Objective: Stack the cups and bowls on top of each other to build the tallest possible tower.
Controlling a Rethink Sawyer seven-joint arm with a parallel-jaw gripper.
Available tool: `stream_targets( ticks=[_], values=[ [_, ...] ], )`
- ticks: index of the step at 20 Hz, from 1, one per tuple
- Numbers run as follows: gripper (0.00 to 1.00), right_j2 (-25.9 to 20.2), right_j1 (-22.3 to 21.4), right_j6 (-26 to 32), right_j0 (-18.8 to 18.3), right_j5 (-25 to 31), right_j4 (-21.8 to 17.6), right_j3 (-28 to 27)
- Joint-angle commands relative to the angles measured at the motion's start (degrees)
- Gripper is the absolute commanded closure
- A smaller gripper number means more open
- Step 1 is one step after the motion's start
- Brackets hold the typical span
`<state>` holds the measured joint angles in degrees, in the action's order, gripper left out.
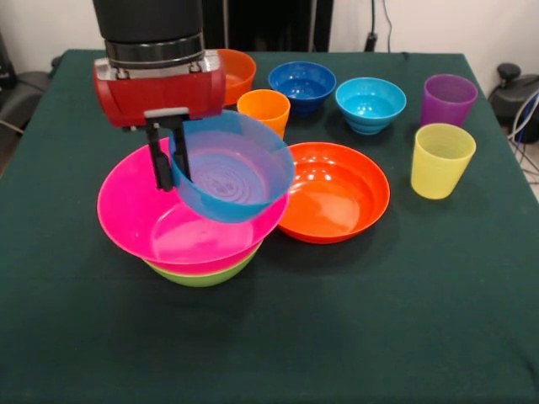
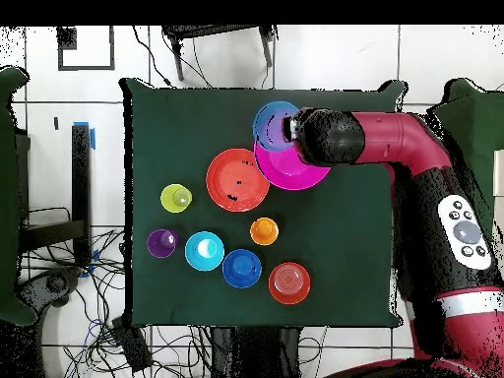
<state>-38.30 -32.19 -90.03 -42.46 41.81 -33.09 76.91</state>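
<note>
My gripper [image 1: 168, 162] is shut on the rim of a small blue bowl [image 1: 232, 172] and holds it tilted just above the large pink bowl [image 1: 160, 223]. The pink bowl sits nested in the lime green bowl [image 1: 202, 274]; these two form the tower. In the overhead view the gripper [image 2: 292, 126] holds the blue bowl [image 2: 272, 123] at the far edge of the pink bowl [image 2: 295, 167]. The shallow orange bowl [image 1: 337, 192] lies right beside the tower. The orange cup [image 1: 264, 109], yellow cup [image 1: 442, 160] and purple cup [image 1: 448, 99] stand upright and apart.
A dark blue bowl [image 1: 301, 84], a cyan bowl [image 1: 370, 104] and a small orange bowl [image 1: 236, 74] stand in a row at the far side of the green table [image 1: 337, 337]. The small orange bowl is partly hidden behind the gripper's red housing.
</note>
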Motion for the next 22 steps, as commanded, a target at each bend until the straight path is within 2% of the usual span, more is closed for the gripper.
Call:
stream_targets(
  ticks=[1, 4, 7, 12, 15, 20, 22],
  values=[
    [1.00, 4.01, 0.62, 0.23, 2.65, 1.53, -1.86, 0.67],
    [1.00, 4.13, 1.15, 0.54, 2.68, 1.45, -1.93, 0.23],
    [1.00, 4.25, 0.39, -0.68, 2.38, -1.49, -2.40, 2.73],
    [1.00, 4.05, 0.49, -0.92, 1.87, -2.69, -2.31, 3.73],
    [1.00, 4.39, -1.23, -1.63, 1.11, -3.31, -2.12, 6.06],
    [1.00, 3.97, -5.81, 1.77, -0.69, 2.28, -0.36, 8.00],
    [1.00, 2.93, -6.41, 3.15, -1.98, 0.59, -0.74, 9.25]
  ],
)
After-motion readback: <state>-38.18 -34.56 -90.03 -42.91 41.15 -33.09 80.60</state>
